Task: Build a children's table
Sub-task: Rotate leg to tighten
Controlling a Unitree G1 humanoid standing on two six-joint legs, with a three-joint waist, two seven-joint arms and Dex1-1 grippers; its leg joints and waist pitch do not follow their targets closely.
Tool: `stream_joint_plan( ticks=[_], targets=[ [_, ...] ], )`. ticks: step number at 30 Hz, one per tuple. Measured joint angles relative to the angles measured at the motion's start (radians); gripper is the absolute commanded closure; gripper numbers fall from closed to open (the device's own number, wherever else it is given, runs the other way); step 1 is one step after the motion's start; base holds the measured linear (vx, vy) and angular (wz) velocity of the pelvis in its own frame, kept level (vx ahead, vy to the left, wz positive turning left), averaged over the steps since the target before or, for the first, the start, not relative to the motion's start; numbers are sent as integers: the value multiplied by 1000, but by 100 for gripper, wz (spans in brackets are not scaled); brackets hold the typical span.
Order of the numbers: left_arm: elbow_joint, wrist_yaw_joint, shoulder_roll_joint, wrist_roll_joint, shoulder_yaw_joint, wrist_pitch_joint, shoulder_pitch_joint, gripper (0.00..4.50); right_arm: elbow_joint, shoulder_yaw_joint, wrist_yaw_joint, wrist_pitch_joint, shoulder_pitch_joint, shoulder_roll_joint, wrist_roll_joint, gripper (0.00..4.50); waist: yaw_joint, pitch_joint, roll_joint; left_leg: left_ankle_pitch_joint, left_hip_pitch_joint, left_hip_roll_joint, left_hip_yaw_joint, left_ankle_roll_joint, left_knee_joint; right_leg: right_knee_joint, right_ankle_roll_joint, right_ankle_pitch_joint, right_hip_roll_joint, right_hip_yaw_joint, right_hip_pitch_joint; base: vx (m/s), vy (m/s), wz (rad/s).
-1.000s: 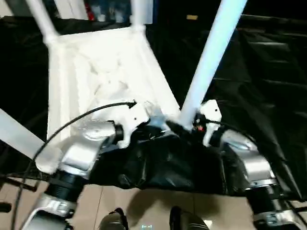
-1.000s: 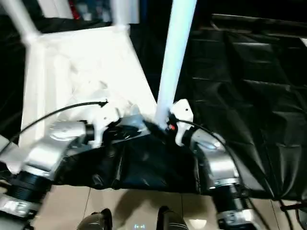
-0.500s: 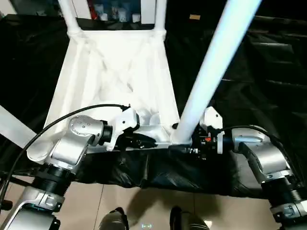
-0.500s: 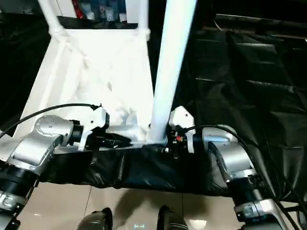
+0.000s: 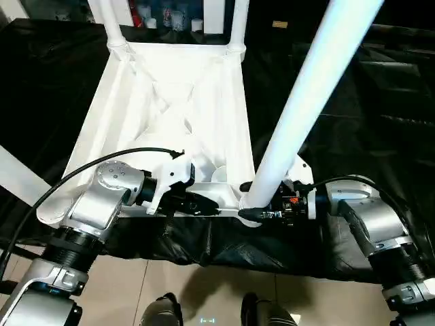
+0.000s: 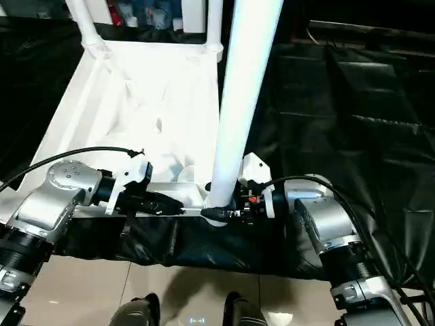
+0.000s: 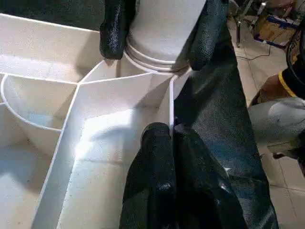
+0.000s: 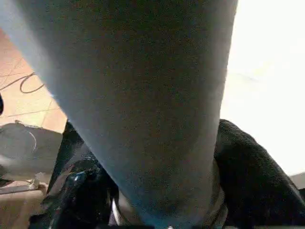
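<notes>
Nearest the camera, the robot's two silver forearms reach inward over a tiled floor [image 5: 170, 278] and the front edge of a black sheet [image 5: 353, 122] that covers the table. The left gripper [image 5: 204, 203] has its two black fingers [image 7: 164, 181] pressed together, pinching the thin near wall of the children's table [image 5: 170, 102] close to its near right corner. In the left wrist view one finger lies inside that wall and the other outside it, on the black sheet.

The right gripper [image 5: 258, 212] comes in from the other side at the same corner. Its fingers [image 7: 114, 28] stand apart on either side of the base of the near right leg [image 5: 306, 102], just above the ringed collar where the leg enters the round corner socket; they appear to touch the tube on both sides. In the right wrist view the leg rises between the two black finger pads.

The children's table lies upside down on the black sheet, its ribbed underside facing up, with a crossed rib pattern in the middle. The near right leg stands tilted up and toward the right. A second leg [image 5: 17, 178] runs past the near left corner. Farther back, two more legs [image 5: 105, 20] stand upright in the far corner sockets.

Beyond the far edge, some coloured items sit in a blur. No label or writing can be read anywhere.
</notes>
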Motion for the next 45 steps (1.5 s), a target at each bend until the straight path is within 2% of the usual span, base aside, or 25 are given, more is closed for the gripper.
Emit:
stream_joint_plan(
  ticks=[3, 5, 12, 16, 21, 24, 25, 27, 30, 33, 41, 45],
  targets=[
    [2, 33, -17, 2, 1, 4, -1, 450, -1, -17, -34, 8, 15, 20, 11, 194, 1, 0, 0, 0, 0, 0, 0, 0, 3, 2, 0, 0, 0, 0, 0, 0, 0, 0],
    [10, 98, -47, 10, 15, 24, -4, 450, -3, -59, -125, 14, 44, 56, 14, 194, 1, 0, 0, 0, 1, 0, 0, 0, 7, 7, -1, 0, 0, 1, 0, 0, 0, 0],
    [-12, 279, -123, 60, 39, 54, 10, 450, -11, -146, -419, 6, 91, 175, -9, 196, -26, -1, -1, -3, 3, -1, 0, -6, 11, 8, 2, 0, -2, 3, 2, 0, 0, 0],
    [-38, 411, -182, 99, 51, 86, 23, 450, -18, -200, -668, -1, 105, 305, -47, 196, -39, -2, 0, -3, 4, -3, -1, -6, 10, 6, 2, -1, -2, 3, 3, 0, 0, 0],
    [-55, 547, -254, 140, 49, 114, 26, 450, 2, -229, -922, -36, 89, 414, -102, 196, -44, -4, 4, -3, 4, -4, -1, -6, 8, 1, 3, -1, -2, 4, 3, 0, 0, 0],
    [-55, 585, -280, 149, 49, 115, 27, 450, 17, -233, -1002, -42, 72, 442, -122, 196, -48, -4, 5, -3, 3, -5, -1, -6, 7, -1, 3, 0, -2, 5, 3, 0, 0, 0],
    [-61, 593, -288, 148, 50, 114, 32, 450, 16, -233, -1004, -45, 74, 443, -124, 196, -48, -5, 4, -3, 3, -5, -1, -6, 7, -1, 3, 0, -2, 5, 3, 0, 0, 0],
    [-69, 611, -303, 141, 56, 112, 39, 450, 13, -233, -1004, -56, 77, 449, -132, 126, -50, -5, 4, -3, 2, -5, -1, -6, 7, -2, 3, 0, -2, 5, 3, 0, 0, 0],
    [-72, 647, -333, 137, 58, 112, 37, 450, -11, -187, -983, -56, 91, 460, -147, 118, -61, -4, -2, -6, -5, -1, -2, -10, 7, -6, 6, 5, 1, 4, 1, 0, 0, 0],
    [-79, 614, -315, 125, 55, 111, 37, 450, -16, -170, -935, -56, 88, 425, -148, 89, -58, -5, -1, -7, -6, 3, -3, -12, 6, -6, 2, 7, 6, 3, -1, 0, 0, 0],
    [-109, 461, -203, 84, 27, 84, 47, 450, -14, -103, -663, -53, 49, 256, -130, 89, -52, -4, -1, -7, -1, 8, -1, -10, 6, -6, -1, 5, 11, 3, -1, 0, 0, 0],
    [-147, 419, -149, 78, 18, 96, 56, 450, -9, -84, -574, -55, 34, 209, -119, 89, -53, -4, -1, -8, 0, 8, -1, -11, 7, -6, -1, 6, 11, 3, -1, 0, 0, 0]
  ],
)
